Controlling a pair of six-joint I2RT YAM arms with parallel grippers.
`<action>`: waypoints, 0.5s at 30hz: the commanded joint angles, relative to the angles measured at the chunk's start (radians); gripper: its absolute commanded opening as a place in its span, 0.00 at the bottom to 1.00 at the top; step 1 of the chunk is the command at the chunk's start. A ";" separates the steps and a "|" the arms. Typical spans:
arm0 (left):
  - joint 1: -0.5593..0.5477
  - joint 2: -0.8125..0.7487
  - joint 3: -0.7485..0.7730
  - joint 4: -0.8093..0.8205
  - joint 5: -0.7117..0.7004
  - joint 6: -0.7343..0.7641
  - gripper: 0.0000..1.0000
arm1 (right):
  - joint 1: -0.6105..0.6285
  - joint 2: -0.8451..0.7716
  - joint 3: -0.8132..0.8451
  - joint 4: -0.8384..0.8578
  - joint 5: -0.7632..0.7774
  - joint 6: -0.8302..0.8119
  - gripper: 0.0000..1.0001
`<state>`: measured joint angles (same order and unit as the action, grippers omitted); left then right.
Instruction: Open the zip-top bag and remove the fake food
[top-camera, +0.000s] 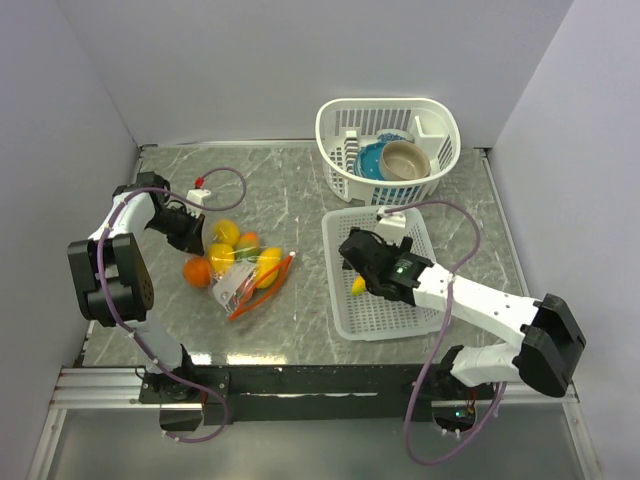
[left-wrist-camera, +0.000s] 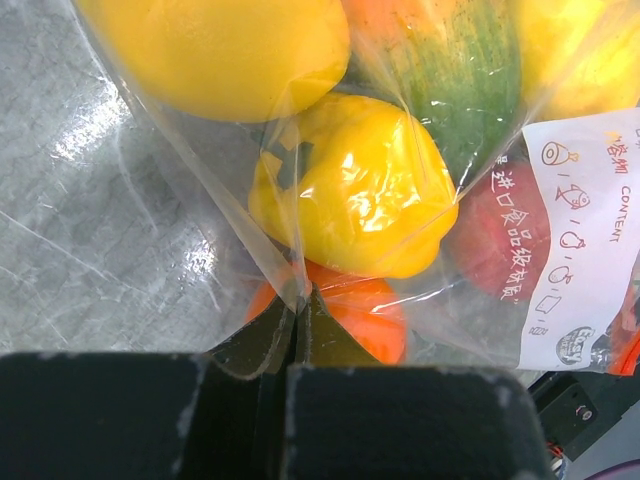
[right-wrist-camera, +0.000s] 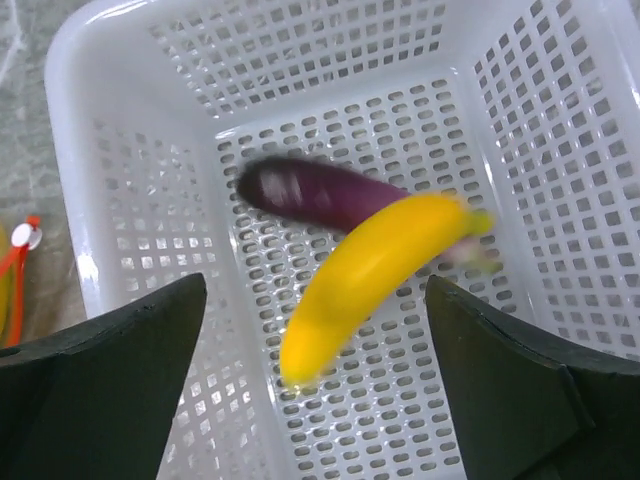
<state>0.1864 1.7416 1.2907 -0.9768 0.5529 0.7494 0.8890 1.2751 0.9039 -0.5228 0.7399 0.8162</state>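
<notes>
2 arms are working over a grey marbled table (top-camera: 300, 190), with plain pale walls (top-camera: 300, 60) closing in around it. A white oval basket (top-camera: 330, 130) is sitting at the far side, holding a blue bowl (top-camera: 372, 160) and a tan bowl (top-camera: 405, 160).

Hard-to-see stuff: the right gripper (top-camera: 362, 268) is covering most of the flat rectangular basket's (top-camera: 335, 215) contents from above, so only a bit of yellow is peeking out. From the right wrist view the banana (right-wrist-camera: 370, 275) and a dark purple piece (right-wrist-camera: 320, 192) are both showing up blurred. The crinkly film is also making it tough to say whether the orange fruit (top-camera: 197, 270) is lying inside the bag or just against it.

The zip-top bag (top-camera: 245, 285) is lying left of center on the table, its long axis running diagonally, closed end by the left gripper (top-camera: 190, 232), red zipper strip (top-camera: 268, 285) facing the near right. A yellow pepper (left-wrist-camera: 350, 190) is pressing against the film beside a white printed label (left-wrist-camera: 590, 230).

The left claw is pinching together on the bag's plastic. The right claw is hanging spread wide above the banana, touching nothing. The banana is lying in the flat basket, pointing from lower left to upper right in the right wrist view.
</notes>
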 joint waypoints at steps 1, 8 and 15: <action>-0.005 -0.042 0.016 -0.020 0.028 0.027 0.04 | -0.007 0.015 0.047 0.006 0.041 -0.029 1.00; -0.008 -0.044 0.024 -0.025 0.035 0.019 0.04 | 0.184 -0.063 0.027 0.286 0.003 -0.319 1.00; -0.010 -0.031 0.030 -0.016 0.033 0.005 0.03 | 0.326 0.165 0.087 0.417 -0.200 -0.292 0.33</action>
<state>0.1806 1.7401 1.2907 -0.9813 0.5537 0.7574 1.1912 1.3102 0.9485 -0.2371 0.6567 0.5293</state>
